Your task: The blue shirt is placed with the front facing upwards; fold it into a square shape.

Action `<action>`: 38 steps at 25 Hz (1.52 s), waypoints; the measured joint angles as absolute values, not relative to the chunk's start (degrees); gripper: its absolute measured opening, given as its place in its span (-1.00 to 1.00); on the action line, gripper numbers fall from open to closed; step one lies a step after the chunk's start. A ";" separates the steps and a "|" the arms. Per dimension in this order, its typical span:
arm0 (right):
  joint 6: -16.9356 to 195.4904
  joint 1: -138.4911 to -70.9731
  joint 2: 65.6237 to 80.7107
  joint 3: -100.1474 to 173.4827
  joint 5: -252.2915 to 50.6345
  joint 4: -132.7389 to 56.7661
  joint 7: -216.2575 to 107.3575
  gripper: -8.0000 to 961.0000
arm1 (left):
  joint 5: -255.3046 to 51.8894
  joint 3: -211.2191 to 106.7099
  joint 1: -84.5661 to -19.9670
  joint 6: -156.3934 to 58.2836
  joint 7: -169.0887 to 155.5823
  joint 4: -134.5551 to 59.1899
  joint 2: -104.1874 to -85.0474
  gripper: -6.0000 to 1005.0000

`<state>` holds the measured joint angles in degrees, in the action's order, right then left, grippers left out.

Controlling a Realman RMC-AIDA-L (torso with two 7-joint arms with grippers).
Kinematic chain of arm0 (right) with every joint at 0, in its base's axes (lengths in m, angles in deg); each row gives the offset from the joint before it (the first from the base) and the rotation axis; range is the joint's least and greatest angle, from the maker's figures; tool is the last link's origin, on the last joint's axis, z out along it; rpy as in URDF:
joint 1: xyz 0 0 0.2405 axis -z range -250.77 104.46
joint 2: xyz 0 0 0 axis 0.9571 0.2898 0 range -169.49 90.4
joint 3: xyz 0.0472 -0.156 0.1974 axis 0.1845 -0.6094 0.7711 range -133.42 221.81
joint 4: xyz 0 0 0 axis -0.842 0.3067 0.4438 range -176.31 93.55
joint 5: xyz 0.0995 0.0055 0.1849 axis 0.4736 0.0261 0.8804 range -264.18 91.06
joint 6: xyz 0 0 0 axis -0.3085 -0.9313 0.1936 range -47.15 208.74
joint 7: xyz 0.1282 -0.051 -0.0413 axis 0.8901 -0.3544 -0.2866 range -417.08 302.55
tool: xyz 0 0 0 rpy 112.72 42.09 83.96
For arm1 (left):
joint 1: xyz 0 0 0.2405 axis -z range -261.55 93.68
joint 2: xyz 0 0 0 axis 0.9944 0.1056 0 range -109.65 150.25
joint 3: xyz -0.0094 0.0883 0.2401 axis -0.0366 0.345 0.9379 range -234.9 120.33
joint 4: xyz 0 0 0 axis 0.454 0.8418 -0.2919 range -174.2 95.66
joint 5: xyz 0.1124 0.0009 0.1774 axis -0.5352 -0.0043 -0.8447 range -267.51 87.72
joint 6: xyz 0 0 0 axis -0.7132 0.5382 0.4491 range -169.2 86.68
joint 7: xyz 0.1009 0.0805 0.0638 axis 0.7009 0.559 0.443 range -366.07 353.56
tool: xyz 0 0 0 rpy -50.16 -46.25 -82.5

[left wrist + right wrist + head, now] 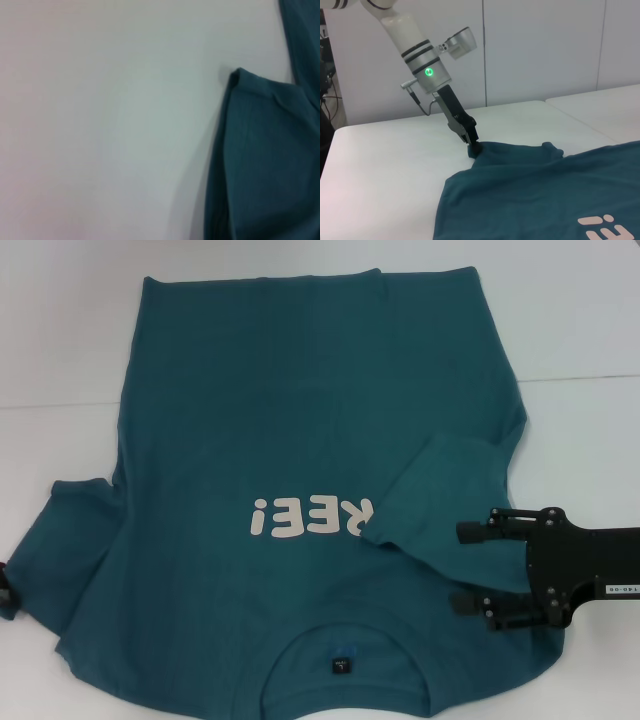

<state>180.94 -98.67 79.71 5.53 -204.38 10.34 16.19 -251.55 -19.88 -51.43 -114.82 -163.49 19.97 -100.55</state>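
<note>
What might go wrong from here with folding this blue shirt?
Two risks, judging by the present layout. The right sleeve is already folded inward over the blue shirt, and the open right pincer hovers beside it; a careless move could drag it back. The left pincer sits at the tip of the left sleeve, so a thin grip might slip and leave that side uneven.

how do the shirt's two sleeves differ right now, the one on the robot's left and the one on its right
The left sleeve lies spread outward on the white table, while the right sleeve is folded inward over the blue shirt, covering the start of the cream lettering. The left hand is down at the left sleeve's edge and seems to pinch it; the right hand hovers open over the folded right sleeve without gripping. Both are the same teal-blue fabric.
</note>
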 joint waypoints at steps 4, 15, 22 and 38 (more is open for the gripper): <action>180.77 -98.66 79.72 5.52 -204.39 10.27 16.22 0.79 | -251.86 -20.58 -51.61 -113.81 -163.52 20.04 -100.55 -0.95; 180.11 -98.90 79.81 5.53 -204.59 10.06 16.22 0.79 | -251.88 -21.12 -52.22 -110.63 -163.75 20.39 -100.61 -0.95; 179.62 -98.91 79.89 5.30 -204.51 10.00 16.34 0.78 | -251.88 -21.10 -52.49 -108.51 -164.11 20.65 -100.71 -0.95; 178.17 -99.38 79.90 5.15 -204.40 9.16 16.39 0.78 | -251.39 -20.82 -52.49 -108.40 -163.85 24.08 -101.69 -0.95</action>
